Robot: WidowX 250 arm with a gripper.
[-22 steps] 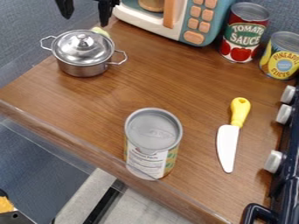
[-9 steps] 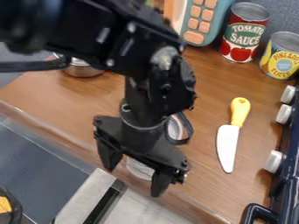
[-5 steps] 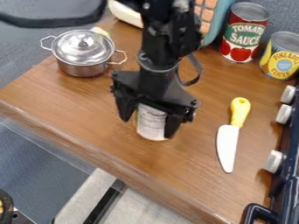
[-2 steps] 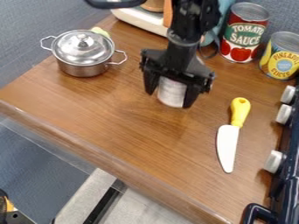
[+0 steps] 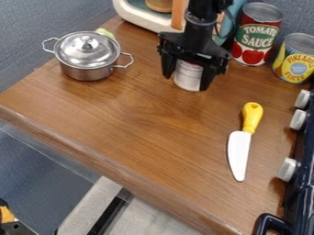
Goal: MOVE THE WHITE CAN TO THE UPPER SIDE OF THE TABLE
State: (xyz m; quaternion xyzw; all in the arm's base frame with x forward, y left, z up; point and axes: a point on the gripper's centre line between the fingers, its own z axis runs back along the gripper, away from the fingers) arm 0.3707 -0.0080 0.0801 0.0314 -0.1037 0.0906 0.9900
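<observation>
Can in grpr; pot w/ lid

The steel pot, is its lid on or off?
On: the domed lid sits over the rim of the steel pot.

You've got bright, fairly even light over bench, source hard to place. White glints on lid of pot, soft shading low on pot's side; black arm right of pot swallows detail, reads nearly solid dark.
</observation>
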